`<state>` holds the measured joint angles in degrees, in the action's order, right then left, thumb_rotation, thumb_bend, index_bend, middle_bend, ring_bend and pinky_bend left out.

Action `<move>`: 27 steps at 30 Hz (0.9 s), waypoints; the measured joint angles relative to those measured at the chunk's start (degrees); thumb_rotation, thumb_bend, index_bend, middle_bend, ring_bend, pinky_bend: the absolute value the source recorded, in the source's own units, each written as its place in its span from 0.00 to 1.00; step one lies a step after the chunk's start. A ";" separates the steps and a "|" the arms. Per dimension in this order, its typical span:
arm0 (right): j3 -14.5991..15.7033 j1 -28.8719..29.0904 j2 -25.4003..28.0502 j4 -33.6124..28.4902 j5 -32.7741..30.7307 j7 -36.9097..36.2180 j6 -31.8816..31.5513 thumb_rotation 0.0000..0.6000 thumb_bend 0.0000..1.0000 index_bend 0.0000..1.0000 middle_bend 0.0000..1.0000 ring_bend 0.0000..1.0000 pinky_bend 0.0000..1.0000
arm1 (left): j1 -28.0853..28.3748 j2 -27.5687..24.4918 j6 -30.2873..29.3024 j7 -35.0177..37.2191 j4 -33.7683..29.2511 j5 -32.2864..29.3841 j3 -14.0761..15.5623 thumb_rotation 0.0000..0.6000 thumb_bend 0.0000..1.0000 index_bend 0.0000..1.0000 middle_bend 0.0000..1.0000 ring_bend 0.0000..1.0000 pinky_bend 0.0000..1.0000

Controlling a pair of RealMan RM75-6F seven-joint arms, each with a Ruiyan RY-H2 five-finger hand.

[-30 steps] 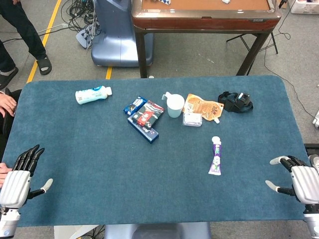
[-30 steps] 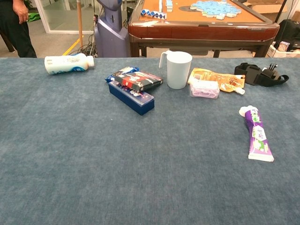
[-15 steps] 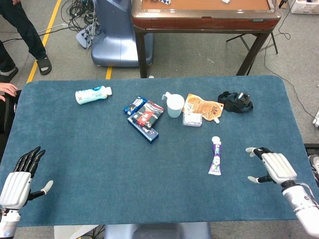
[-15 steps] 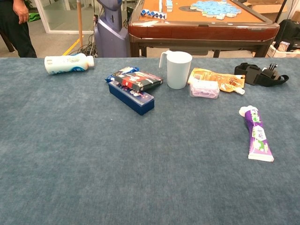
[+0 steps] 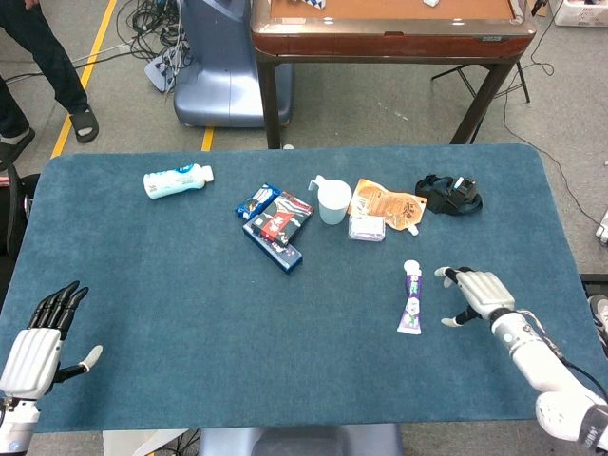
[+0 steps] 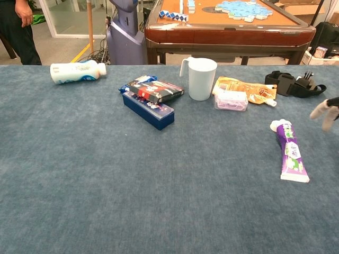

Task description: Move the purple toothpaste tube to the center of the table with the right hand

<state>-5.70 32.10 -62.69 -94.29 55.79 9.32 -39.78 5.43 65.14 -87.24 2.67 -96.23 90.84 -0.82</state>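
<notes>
The purple toothpaste tube (image 5: 411, 299) (image 6: 289, 150) lies flat on the blue table (image 5: 171, 275), right of centre, its white cap pointing away from me. My right hand (image 5: 478, 294) hovers just right of the tube with fingers spread, holding nothing; a small gap separates it from the tube. In the chest view only its fingertips (image 6: 324, 110) show at the right edge. My left hand (image 5: 40, 337) hovers open near the table's front left corner, far from the tube.
Behind the tube stand a white cup (image 5: 332, 201), an orange pouch (image 5: 388, 204) with a small clear packet (image 5: 367, 227), and a black strap (image 5: 448, 194). Stacked boxes (image 5: 275, 224) and a lying white bottle (image 5: 177, 180) are further left. A wooden table (image 5: 389, 28) stands beyond.
My right hand has travelled from the front right table edge inward and forward, ending just beside the tube. The tube and left hand have stayed in place.
</notes>
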 measured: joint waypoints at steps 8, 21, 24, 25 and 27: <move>1.05 3.98 -3.64 2.13 -4.48 3.24 1.71 1.00 0.11 0.13 0.29 0.12 0.28 | 0.19 0.10 0.32 -0.22 -0.13 0.19 0.08 1.00 0.24 0.00 0.00 0.00 0.04; 1.49 5.98 -8.26 2.32 0.70 5.94 -3.18 1.00 0.12 0.13 0.28 0.10 0.23 | 0.03 -0.18 0.00 -0.20 -0.28 0.28 0.11 1.00 0.24 0.00 0.00 0.00 0.04; 1.67 6.49 -8.84 1.64 1.79 6.19 -3.37 1.00 0.11 0.13 0.28 0.10 0.23 | -0.11 -0.25 -0.12 -0.13 -0.23 0.14 0.12 1.00 0.24 0.00 0.00 0.00 0.04; 1.74 6.74 -9.03 1.48 2.06 6.30 -3.22 1.00 0.11 0.13 0.28 0.10 0.23 | -0.12 -0.26 -0.09 -0.08 -0.18 0.00 0.11 1.00 0.24 0.00 0.00 0.00 0.04; 1.88 7.26 -9.44 1.01 2.61 6.53 -2.98 1.00 0.11 0.13 0.28 0.10 0.22 | -0.14 -0.28 -0.01 0.03 -0.06 -0.08 0.09 1.00 0.24 0.00 0.00 0.00 0.04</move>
<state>-3.82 39.37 -72.13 -93.28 58.40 15.85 -42.76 5.29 64.86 -87.25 2.70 -96.28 90.75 -0.72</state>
